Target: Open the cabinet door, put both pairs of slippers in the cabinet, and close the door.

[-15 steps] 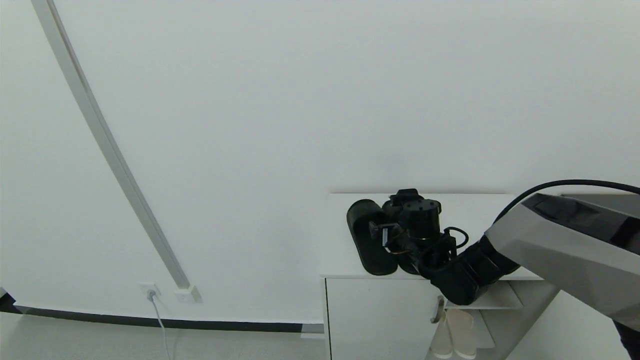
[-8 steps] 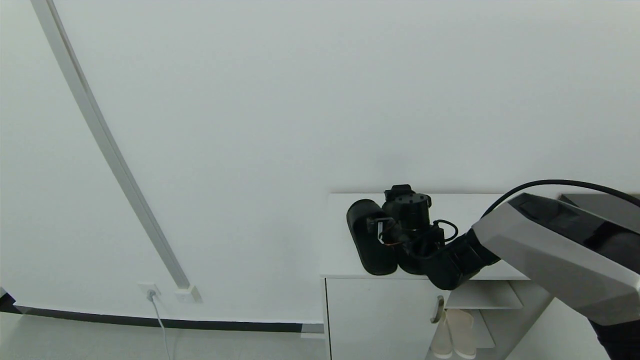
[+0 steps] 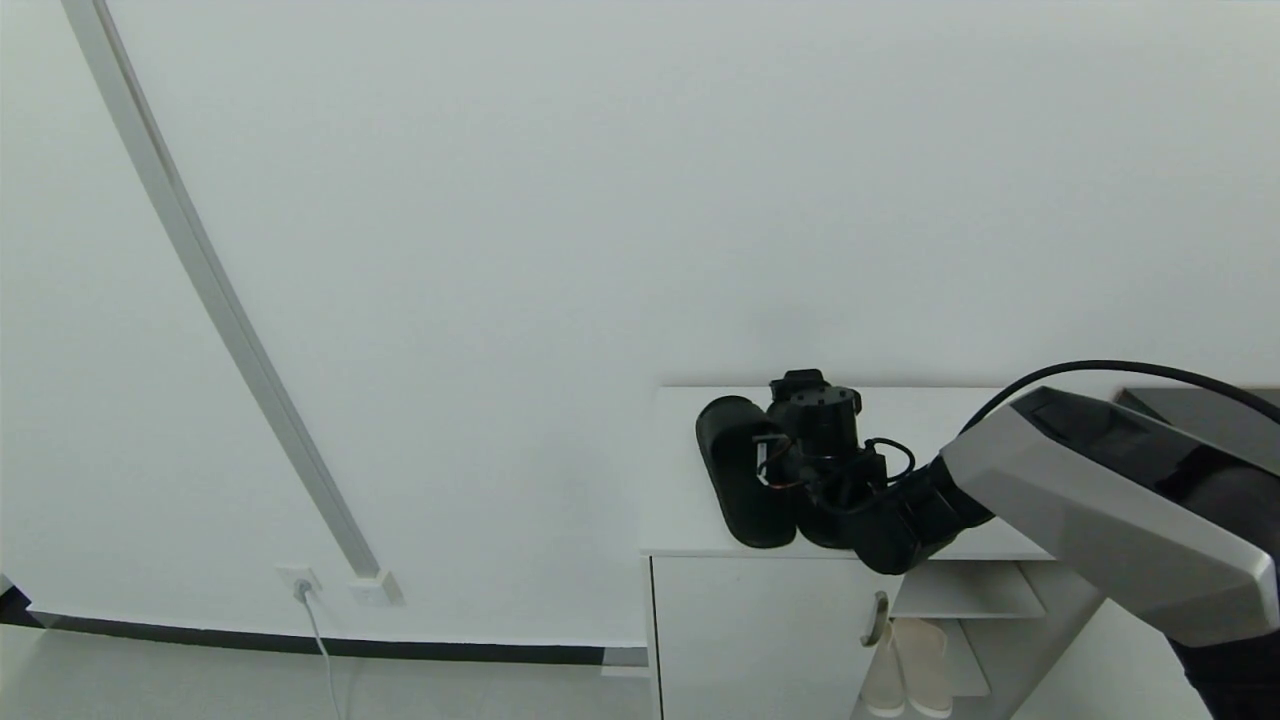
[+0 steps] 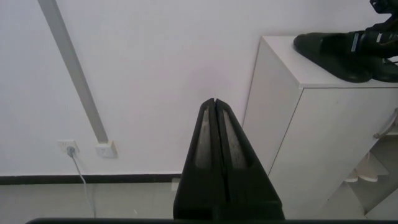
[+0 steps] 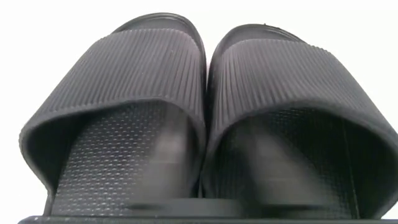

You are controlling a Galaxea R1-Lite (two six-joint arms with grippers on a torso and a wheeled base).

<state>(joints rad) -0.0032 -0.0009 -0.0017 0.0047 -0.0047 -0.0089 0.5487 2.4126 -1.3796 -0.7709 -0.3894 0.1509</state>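
Two black slippers point(image 3: 745, 490) lie side by side, touching, on the flat white top of the cabinet point(image 3: 680, 510), toward its left end, heels near the front edge. Matte rubbery look. Each has a broad arched strap ribbed in fine parallel lines and a footbed stippled with small raised dots. Soles are long ovals, rounded at both ends. The cabinet is a plain, smooth white box with square edges. Its left door point(image 3: 750, 640) is shut, with a slim curved metal handle point(image 3: 877, 618) at its inner edge. The right half is open, showing a white shelf point(image 3: 970, 595), and below it a pale pair of slippers point(image 3: 905, 670) standing close together inside. The left gripper point(image 4: 214, 109) hangs low and well left of the cabinet, pointing at the white wall. Its two long dark fingers are pressed flat together, with nothing between them. The right gripper point(image 3: 775, 465) sits at the black pair's strap openings, right up against them. Whether it grips them can't be told. The right arm's black wrist point(image 3: 900, 525) bends over the cabinet's front edge, and the grey forearm shell point(image 3: 1100, 500) slants in from the right.
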